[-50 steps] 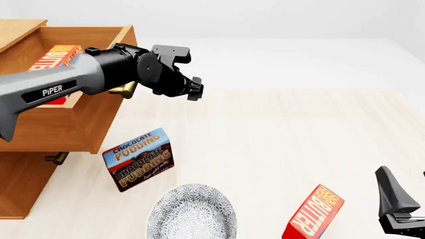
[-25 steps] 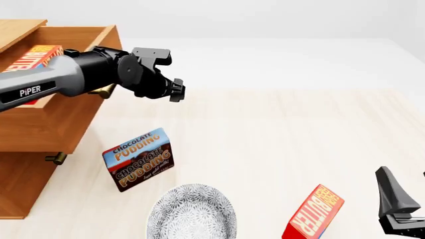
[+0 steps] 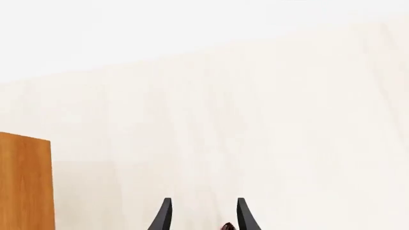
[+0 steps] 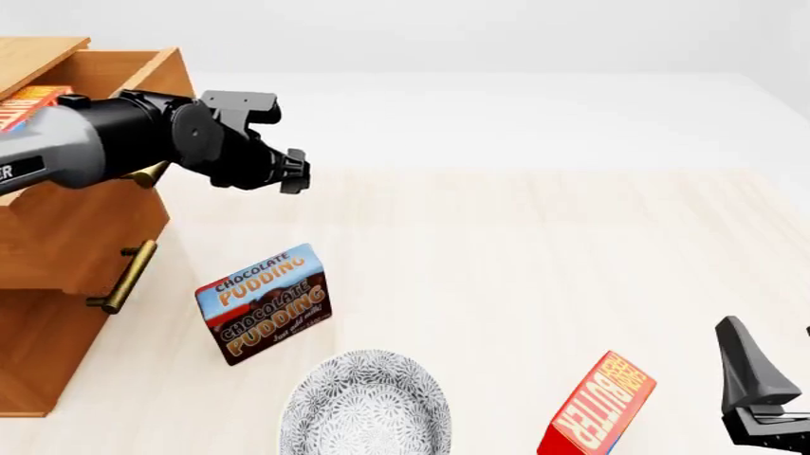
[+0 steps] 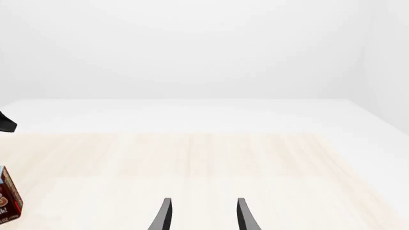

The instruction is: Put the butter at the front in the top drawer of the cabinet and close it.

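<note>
Left gripper [image 4: 272,142] pushes the top drawer [image 4: 95,171] further into the cabinet [image 4: 38,351]; it is still about half open.

Front view: only a corner of the butter [image 4: 28,102] shows inside, so closing remains. Left wrist view: fingers [image 3: 164,215] narrowly parted, holding nothing. Right wrist view: right gripper [image 5: 201,218] likewise parted and idle above the table [image 5: 255,163].

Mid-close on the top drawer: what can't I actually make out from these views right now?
- The butter in the top drawer: front view, mostly hidden by the left arm and frame edge.
- The drawer handle: hidden behind the left arm.
- Right hand: cut off by the frame corner.
- Second butter carton: bottom cropped.
</note>
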